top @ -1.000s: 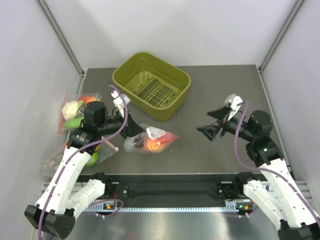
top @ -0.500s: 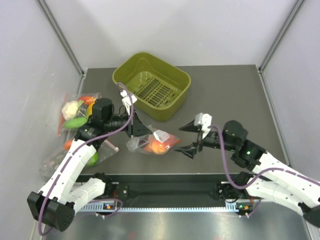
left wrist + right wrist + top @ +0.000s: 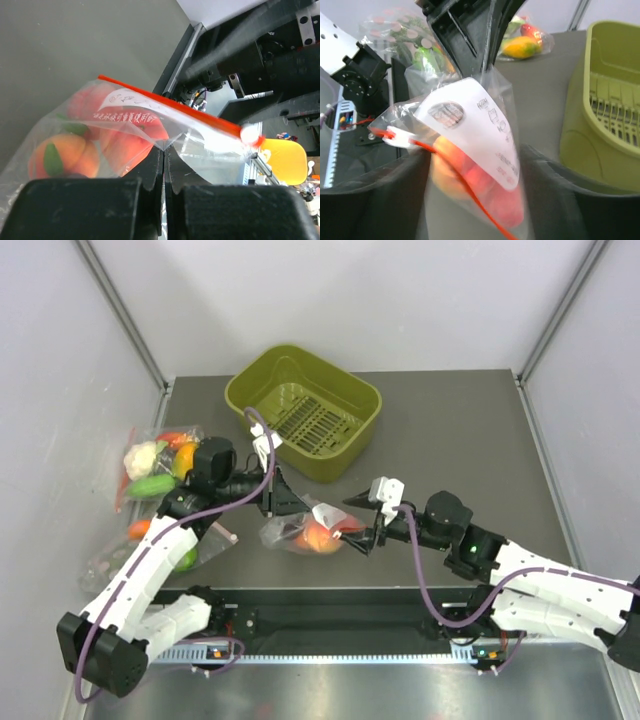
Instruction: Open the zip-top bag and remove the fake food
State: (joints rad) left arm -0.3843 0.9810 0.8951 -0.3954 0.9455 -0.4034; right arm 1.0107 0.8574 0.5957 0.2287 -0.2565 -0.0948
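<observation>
The zip-top bag (image 3: 312, 530) hangs well above the table's near middle, clear and crinkly, with a white label (image 3: 470, 127) and an orange-red zip strip (image 3: 170, 107). The fake food (image 3: 67, 155), orange-pink peaches, sits inside it (image 3: 470, 185). My left gripper (image 3: 288, 504) is shut on a pinch of the bag's plastic (image 3: 164, 149), below the strip. My right gripper (image 3: 358, 524) stands open at the bag's right end. Its fingers (image 3: 367, 200) flank the bag, and I cannot tell whether they touch it (image 3: 475, 200).
An olive-green basket (image 3: 345, 455) stands behind the bag, close to both grippers. At the left edge lie a clear bag with cauliflower and cucumber (image 3: 150, 468) and another with orange and green pieces (image 3: 165, 545). The arm bases line the near edge.
My right arm has swung left across the table to the bag, and its jaws have narrowed round the bag's end. My left gripper has carried the bag slightly to the right.
</observation>
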